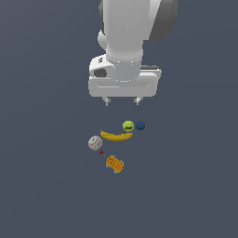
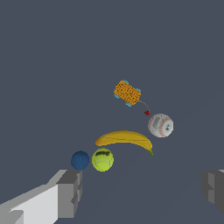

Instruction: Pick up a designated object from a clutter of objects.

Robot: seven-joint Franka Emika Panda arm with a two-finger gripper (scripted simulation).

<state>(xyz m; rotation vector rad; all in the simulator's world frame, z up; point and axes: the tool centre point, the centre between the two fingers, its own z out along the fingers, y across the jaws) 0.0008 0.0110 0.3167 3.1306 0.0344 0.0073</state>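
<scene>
Hovering claw (image 1: 122,101) above yellow-green ball (image 1: 128,126)

Yellow-green ball (image 1: 128,126) (image 2: 103,159) rests between banana (image 1: 116,136) (image 2: 124,139) and blue ball (image 1: 140,125) (image 2: 80,160)

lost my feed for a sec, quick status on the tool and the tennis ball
Tool open, empty, above the clutter. Tennis ball on the surface, ungrasped. Blue ball tight beside it, banana close alongside: crowded grasp.
</scene>
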